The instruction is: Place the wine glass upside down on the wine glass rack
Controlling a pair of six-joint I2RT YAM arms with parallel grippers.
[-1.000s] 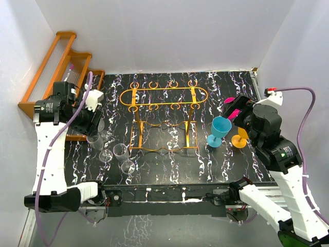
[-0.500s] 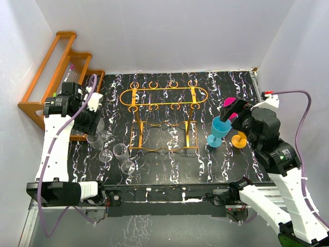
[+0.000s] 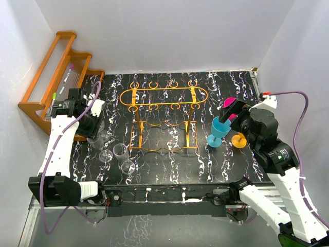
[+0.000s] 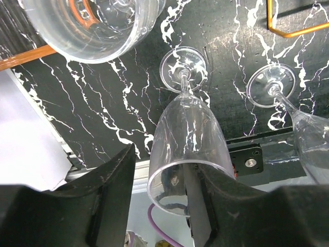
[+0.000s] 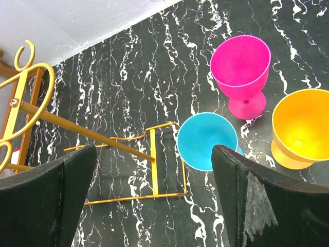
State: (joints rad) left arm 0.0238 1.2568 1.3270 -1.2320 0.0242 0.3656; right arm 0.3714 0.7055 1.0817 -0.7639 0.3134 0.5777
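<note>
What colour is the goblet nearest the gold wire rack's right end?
Turquoise blue. The plastic stemmed goblet shows best in the right wrist view.

Counter [image 3: 216, 159]: black slab with white veining. Gold wire wine glass rack [image 3: 163, 104] stands mid-counter, toward the far side. Clear wine glasses [image 3: 120, 151] cluster near left, just beside the rack's left legs. Right of the rack: blue cup [image 3: 220, 128], orange cup [image 3: 239, 140] just beside it, pink cup [image 3: 229, 102] farther back.
</note>
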